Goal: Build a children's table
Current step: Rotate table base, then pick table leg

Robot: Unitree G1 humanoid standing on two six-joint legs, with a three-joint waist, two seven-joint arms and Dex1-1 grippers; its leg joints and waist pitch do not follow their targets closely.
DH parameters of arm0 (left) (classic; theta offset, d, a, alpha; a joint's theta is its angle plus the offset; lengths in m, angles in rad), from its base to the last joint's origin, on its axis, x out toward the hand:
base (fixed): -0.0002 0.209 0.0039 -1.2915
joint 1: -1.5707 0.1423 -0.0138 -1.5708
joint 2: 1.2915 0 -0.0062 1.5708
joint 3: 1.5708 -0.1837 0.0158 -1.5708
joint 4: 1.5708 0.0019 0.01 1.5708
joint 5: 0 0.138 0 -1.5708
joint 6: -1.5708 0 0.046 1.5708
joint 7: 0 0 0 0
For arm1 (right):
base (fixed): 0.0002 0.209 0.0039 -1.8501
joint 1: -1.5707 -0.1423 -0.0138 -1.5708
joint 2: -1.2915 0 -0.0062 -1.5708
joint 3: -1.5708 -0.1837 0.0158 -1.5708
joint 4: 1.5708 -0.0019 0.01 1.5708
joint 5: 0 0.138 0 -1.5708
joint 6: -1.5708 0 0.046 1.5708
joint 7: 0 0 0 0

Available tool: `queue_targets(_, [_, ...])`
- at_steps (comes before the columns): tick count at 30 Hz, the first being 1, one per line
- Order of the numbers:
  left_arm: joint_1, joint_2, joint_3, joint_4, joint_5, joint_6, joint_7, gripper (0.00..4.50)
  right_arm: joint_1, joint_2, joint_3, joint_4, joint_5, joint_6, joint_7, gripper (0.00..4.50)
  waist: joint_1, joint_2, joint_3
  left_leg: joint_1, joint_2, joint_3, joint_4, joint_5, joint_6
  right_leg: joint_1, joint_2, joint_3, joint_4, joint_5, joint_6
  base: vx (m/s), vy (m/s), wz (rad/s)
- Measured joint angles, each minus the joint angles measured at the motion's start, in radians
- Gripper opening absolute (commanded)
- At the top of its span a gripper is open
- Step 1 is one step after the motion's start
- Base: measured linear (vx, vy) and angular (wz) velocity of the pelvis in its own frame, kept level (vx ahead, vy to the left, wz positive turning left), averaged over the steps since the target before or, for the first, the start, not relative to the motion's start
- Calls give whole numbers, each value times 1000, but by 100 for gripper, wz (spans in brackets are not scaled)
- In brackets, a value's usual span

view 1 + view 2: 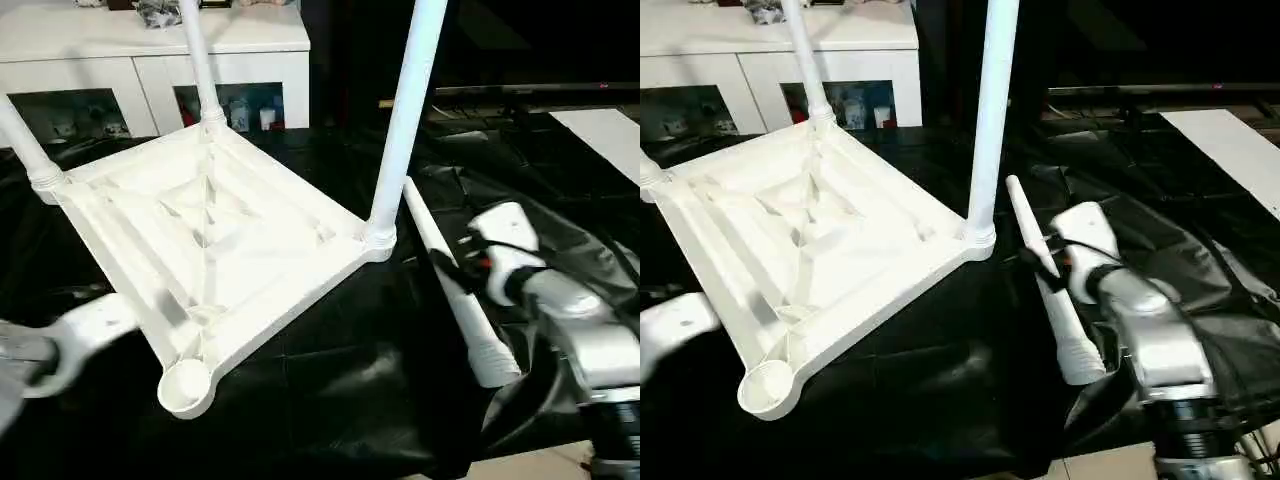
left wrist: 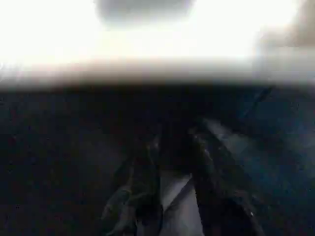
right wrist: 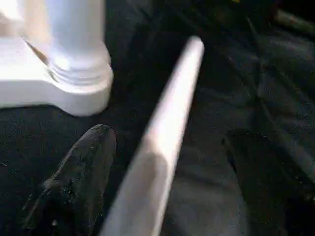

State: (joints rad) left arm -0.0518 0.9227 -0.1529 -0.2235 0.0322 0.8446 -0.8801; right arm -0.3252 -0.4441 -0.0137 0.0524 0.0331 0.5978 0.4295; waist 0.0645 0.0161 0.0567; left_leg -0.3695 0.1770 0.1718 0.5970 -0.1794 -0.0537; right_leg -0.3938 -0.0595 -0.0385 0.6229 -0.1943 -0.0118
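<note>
upturned tabletop (image 1: 215, 250) on the black sheet (image 1: 330, 400), three legs (image 1: 405, 110) standing in its corner sockets, the near socket (image 1: 185, 385) empty. fourth leg (image 1: 1045, 285) lies beside it, between the parted fingers (image 3: 74, 182) of the right gripper (image 3: 162, 167). left gripper (image 2: 172, 196): i cannot tell its state.

White ribbed tabletop (image 1: 210, 250), white legs (image 1: 400, 120), black sheet (image 1: 340, 400)

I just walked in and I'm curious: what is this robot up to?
It is building a children's table. The tabletop lies upside down on black sheeting with three legs already standing in its corner sockets. The near socket is empty. The right gripper is open around the fourth leg, which lies beside it.
</note>
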Motion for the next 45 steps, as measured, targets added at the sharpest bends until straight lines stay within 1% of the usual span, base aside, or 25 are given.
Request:
queue_targets(3, [-17,-77,-11,-46,-50,18,3,110,-9,-9,0,32,-32,83,-35,383,1,0,0,0,0,0,0,0,0,0,0,0,0,0,0,0,0,0])
queue_targets(5, [-34,-112,-27,-59,-62,17,10,110,-9,-11,0,38,-35,119,-43,383,2,0,0,0,0,0,0,0,0,0,0,0,1,-2,3,0,0,0])
queue_targets(8, [-63,-163,-58,-55,-68,-1,25,110,-24,-10,-9,37,-25,164,-46,383,-3,1,0,0,0,0,0,0,0,0,0,0,2,-2,4,0,0,0])
queue_targets(13, [-109,-241,-93,-16,-46,-25,73,110,-30,0,-59,26,48,236,-18,383,-4,1,0,0,0,0,0,0,0,0,0,0,2,-1,5,0,0,0])
queue_targets(15, [-118,-277,-94,0,-36,-41,102,117,-35,5,-78,16,83,267,2,409,-3,1,1,0,0,0,1,0,0,0,0,0,2,-1,5,0,0,0])
queue_targets(16, [-124,-304,-94,16,-35,-65,123,117,-43,12,-94,2,106,289,17,409,-3,1,1,0,0,0,1,0,0,0,0,0,2,-1,4,0,0,0])
queue_targets(17, [-128,-315,-94,19,-36,-75,131,117,-49,14,-97,-2,116,298,24,416,-3,1,1,-1,0,0,1,0,0,0,0,0,2,-1,4,0,0,0])
queue_targets(18, [-139,-329,-95,23,-37,-83,140,117,-60,13,-98,-8,128,311,36,416,-3,1,1,-1,0,0,1,0,0,0,0,-1,2,0,4,0,0,0])
queue_targets(20, [-163,-352,-96,22,-39,-101,153,117,-71,12,-96,-31,149,334,63,444,-1,1,0,0,0,0,1,0,0,0,0,-1,2,0,4,0,0,0])
queue_targets(23, [-175,-396,-106,19,-49,-111,164,117,-68,-4,-48,-49,149,380,82,444,1,1,0,-1,0,0,1,0,0,0,0,0,2,0,4,0,0,0])
queue_targets(25, [-176,-404,-125,1,-57,-114,162,117,-67,-9,-12,-49,144,396,82,444,0,1,0,-1,0,0,1,0,0,-1,0,0,2,0,3,0,0,0])
queue_targets(27, [-173,-406,-131,-19,-67,-125,144,117,-67,-20,12,-45,126,422,76,444,0,1,0,-2,0,0,1,0,0,-1,0,0,2,0,2,0,0,0])
queue_targets(30, [-159,-398,-130,-66,-99,-155,107,117,-70,-25,24,-33,120,457,66,444,0,1,0,-2,0,0,1,0,0,-1,0,0,1,0,3,0,0,0])
queue_targets(32, [-154,-390,-128,-87,-122,-158,84,117,-70,-30,25,-22,117,479,59,444,-1,1,0,-2,0,0,1,0,0,-1,0,0,1,0,3,0,0,0])
queue_targets(37, [-150,-365,-82,-155,-206,-150,14,117,-73,-36,42,0,113,546,46,444,-2,0,1,-3,0,0,1,0,0,-2,0,0,1,0,4,0,0,0])
queue_targets(39, [-154,-372,-58,-174,-246,-135,3,117,-73,-33,41,1,115,571,38,418,-3,0,1,-2,0,0,1,0,0,-2,0,0,1,0,4,0,0,0])
queue_targets(41, [-158,-383,-43,-178,-272,-122,-4,117,-78,-28,37,9,124,596,38,409,-3,0,1,-2,0,0,1,1,-1,-2,0,0,2,0,4,0,0,0])
queue_targets(42, [-159,-385,-39,-181,-280,-119,-8,117,-83,-28,32,11,128,615,38,407,-3,0,1,-2,0,0,1,1,-1,-2,0,0,2,0,4,0,0,0])
queue_targets(44, [-161,-384,-39,-186,-290,-117,-9,117,-86,-28,23,12,129,634,37,376,-2,0,0,-2,0,0,1,1,-1,-2,0,0,2,-1,4,0,0,0])
queue_targets(45, [-162,-383,-39,-186,-292,-117,-9,117,-86,-28,20,13,130,641,35,368,-2,0,0,-2,0,0,1,1,-1,-1,0,0,2,-1,4,0,0,0])
